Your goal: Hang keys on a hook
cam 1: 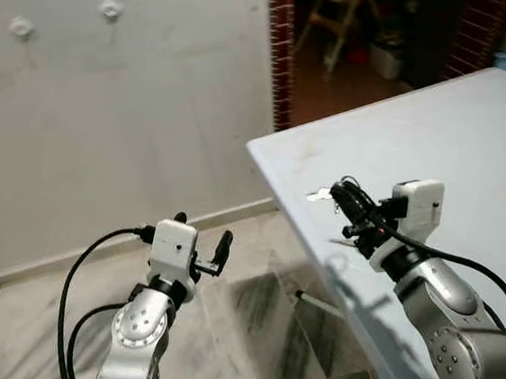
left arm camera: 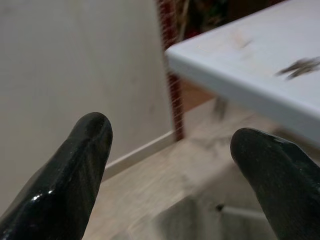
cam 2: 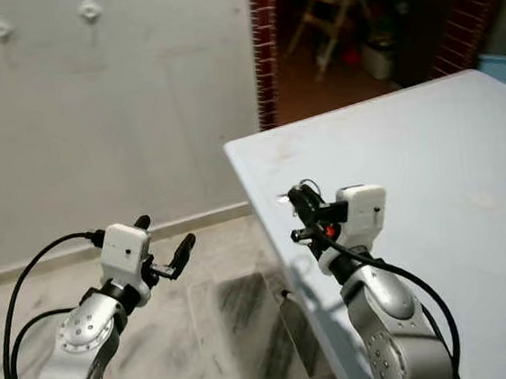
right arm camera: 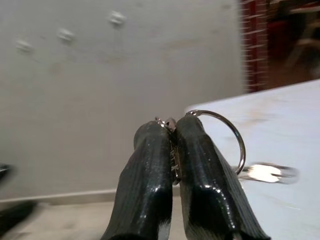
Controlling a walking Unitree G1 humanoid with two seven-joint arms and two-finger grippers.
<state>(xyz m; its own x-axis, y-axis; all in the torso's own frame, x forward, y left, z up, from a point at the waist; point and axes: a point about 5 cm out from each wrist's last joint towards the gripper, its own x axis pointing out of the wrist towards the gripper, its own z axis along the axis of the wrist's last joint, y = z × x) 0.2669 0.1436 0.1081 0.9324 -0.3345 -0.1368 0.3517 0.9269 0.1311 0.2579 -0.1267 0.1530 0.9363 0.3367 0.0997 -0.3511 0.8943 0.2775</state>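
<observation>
My right gripper (cam 1: pixel 343 200) is shut on a set of keys, just above the near left part of the light blue table (cam 1: pixel 448 151). The silver key ring (right arm camera: pixel 235 140) sticks out beside the fingers (right arm camera: pixel 200 170), and another set of keys lies on the table behind it; the held key (cam 1: pixel 319 194) shows as a small silver glint by the fingertips. Three white hooks (cam 1: pixel 21 27) (cam 1: pixel 111 7) are fixed high on the wall to the left. Over the floor, my left gripper (cam 1: pixel 206 243) is open and holds nothing.
The table's corner (cam 1: pixel 258 148) juts toward the wall. A brick door edge (cam 1: pixel 282 51) opens onto a room with a wooden high chair (cam 1: pixel 338 4). Marble floor (cam 1: pixel 248 317) lies between me and the wall.
</observation>
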